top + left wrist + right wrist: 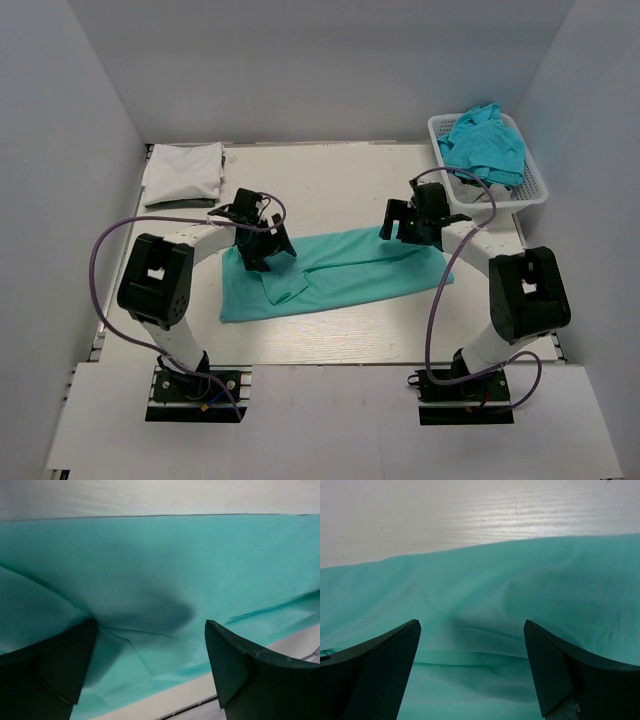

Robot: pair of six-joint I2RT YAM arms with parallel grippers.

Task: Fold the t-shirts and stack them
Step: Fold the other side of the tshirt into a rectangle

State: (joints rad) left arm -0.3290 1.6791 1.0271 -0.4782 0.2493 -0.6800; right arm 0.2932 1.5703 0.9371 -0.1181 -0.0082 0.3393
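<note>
A teal-green t-shirt [345, 270] lies folded lengthwise into a long strip across the middle of the table. My left gripper [262, 250] hangs over its left end, open and holding nothing; the left wrist view shows teal cloth [150, 570] between wide-apart fingers [235, 665]. Over the strip's right end my right gripper [412, 228] is open too, its fingers [560, 670] spread above the creased cloth [490, 610]. A white t-shirt [183, 172] lies folded at the back left. Turquoise-blue t-shirts [485, 142] are heaped in the basket.
The white lattice basket [535, 190] stands at the back right corner. Grey walls close the table on three sides. Purple cables loop from both arms. Bare tabletop [330, 185] lies behind the strip.
</note>
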